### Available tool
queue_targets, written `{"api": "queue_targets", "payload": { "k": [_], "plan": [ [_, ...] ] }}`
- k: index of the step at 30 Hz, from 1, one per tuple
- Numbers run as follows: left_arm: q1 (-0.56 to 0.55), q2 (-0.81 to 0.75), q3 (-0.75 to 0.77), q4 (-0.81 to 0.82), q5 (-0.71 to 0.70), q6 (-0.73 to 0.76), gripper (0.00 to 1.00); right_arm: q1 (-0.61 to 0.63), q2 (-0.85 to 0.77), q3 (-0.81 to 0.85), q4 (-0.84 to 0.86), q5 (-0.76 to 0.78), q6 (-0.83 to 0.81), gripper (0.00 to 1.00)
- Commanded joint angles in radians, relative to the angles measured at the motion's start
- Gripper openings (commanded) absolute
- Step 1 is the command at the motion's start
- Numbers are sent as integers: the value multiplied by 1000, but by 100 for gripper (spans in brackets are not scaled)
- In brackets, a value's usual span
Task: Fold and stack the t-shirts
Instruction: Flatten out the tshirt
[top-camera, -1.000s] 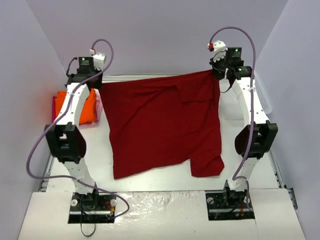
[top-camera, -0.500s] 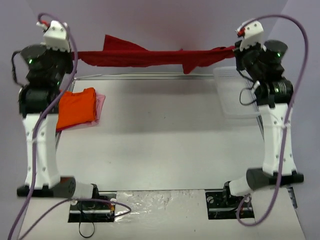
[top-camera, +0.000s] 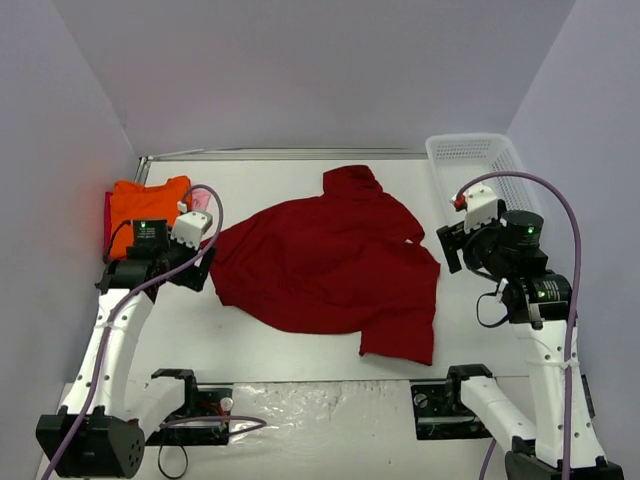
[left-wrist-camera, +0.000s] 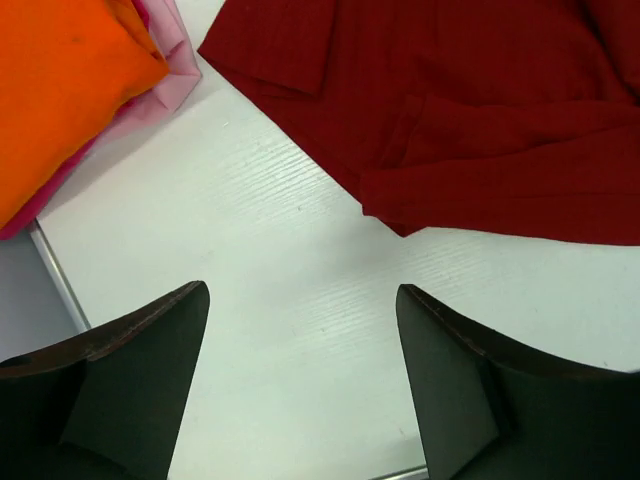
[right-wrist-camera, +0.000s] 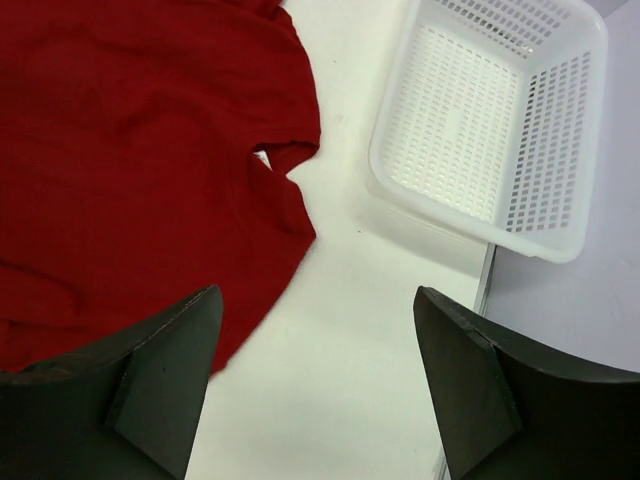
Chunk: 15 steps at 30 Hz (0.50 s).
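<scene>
A large dark red t-shirt lies spread and rumpled across the middle of the table; it also fills the top right of the left wrist view and the left of the right wrist view. A folded orange t-shirt sits at the far left on top of a pale pink one, whose edge peeks out. My left gripper hovers at the red shirt's left edge, open and empty. My right gripper hovers just off its right edge, open and empty.
A white mesh basket stands at the far right corner, shown empty in the right wrist view. Bare white table lies under both grippers. Grey walls enclose the table on three sides.
Both grippers let go of the red shirt, which was stretched high between them, and it dropped onto the table. Both arms came down and towards the near side.
</scene>
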Motion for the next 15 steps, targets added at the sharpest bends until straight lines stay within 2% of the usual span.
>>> {"api": "queue_targets", "payload": {
  "k": [1,6,7,9,11,12,13,14,15],
  "plan": [
    [7,-18,192,29,46,44,74,-7,43,46,51,50,11,73],
    [7,176,375,-13,69,34,68,-8,230,141,91,9,22,72],
    [7,190,388,-3,74,28,57,-7,246,144,103,1,20,69],
    [7,225,394,35,94,8,51,-7,299,144,114,-37,16,67],
    [7,268,377,61,111,-6,46,-7,338,138,134,-56,11,54],
    [2,285,368,92,120,-18,36,-7,380,130,142,-71,11,45],
    [-1,303,356,109,141,-20,21,-7,402,127,154,-79,11,24],
    [-2,344,333,142,149,-37,3,-8,454,126,156,-91,5,15],
    [-7,371,328,150,161,-38,3,-7,482,124,159,-103,2,10]
  ]
}}
